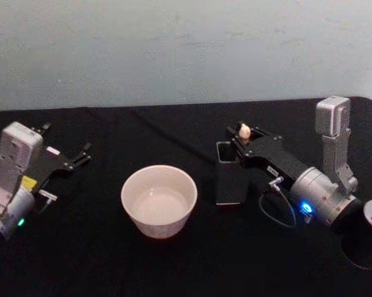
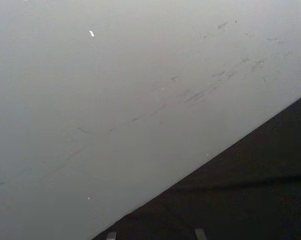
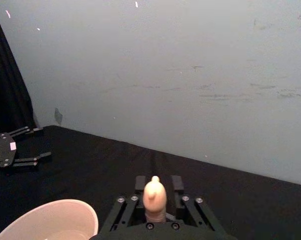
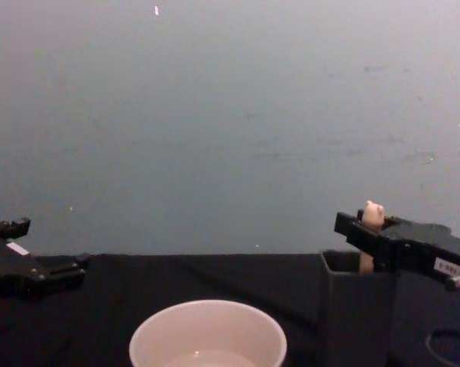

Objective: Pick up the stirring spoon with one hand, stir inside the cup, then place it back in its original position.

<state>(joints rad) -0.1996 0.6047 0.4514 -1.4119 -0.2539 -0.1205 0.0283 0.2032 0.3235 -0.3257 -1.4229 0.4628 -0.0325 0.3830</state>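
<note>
Chest view: right end effector (image 4: 365,238) closed on spoon (image 4: 372,215) handle, spoon upright in holder (image 4: 357,310); cup (image 4: 208,335) lies leftward. Left end effector (image 1: 81,154) open, parked.

Spoon (image 4: 372,215) stood upright in the holder (image 4: 357,317), right of frame in the chest view; cream bear-head top poked above the holder's rim, bowl hidden inside. Holder was a tall dark grey square box, thin walls, open top, standing upright right of centre in the head view. Cup (image 1: 159,200) sat centre-frame, just left of the holder and apart from it: wide, round, cream-white, smooth rim, upright. Contents couldn't be made out.
</note>
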